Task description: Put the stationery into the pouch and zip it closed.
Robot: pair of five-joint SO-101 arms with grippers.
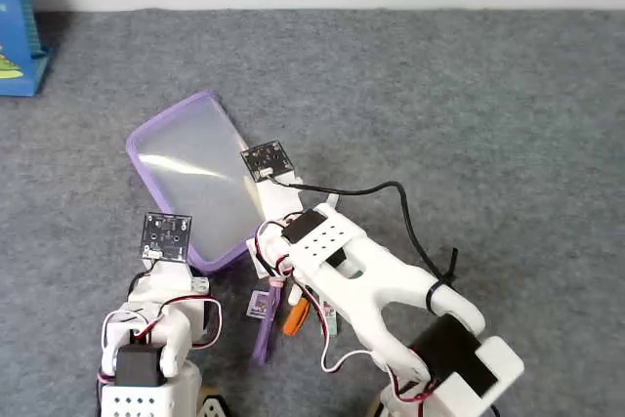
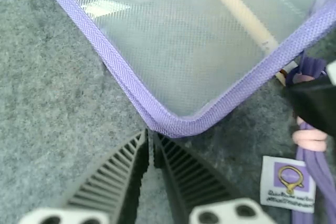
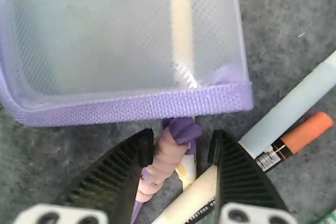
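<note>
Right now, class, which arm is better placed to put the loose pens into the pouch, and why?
Right. The right fingers are open at the pouch edge, with the orange-capped pen and cream pen right beside them. The left fingers sit shut at another corner, away from those pens.

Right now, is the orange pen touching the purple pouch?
Apart. The right wrist view shows bare grey carpet between the orange pen and the pouch, with a pale blue pen lying between them too.

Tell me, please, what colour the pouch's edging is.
The edging is purple, best seen in left wrist view.
</note>
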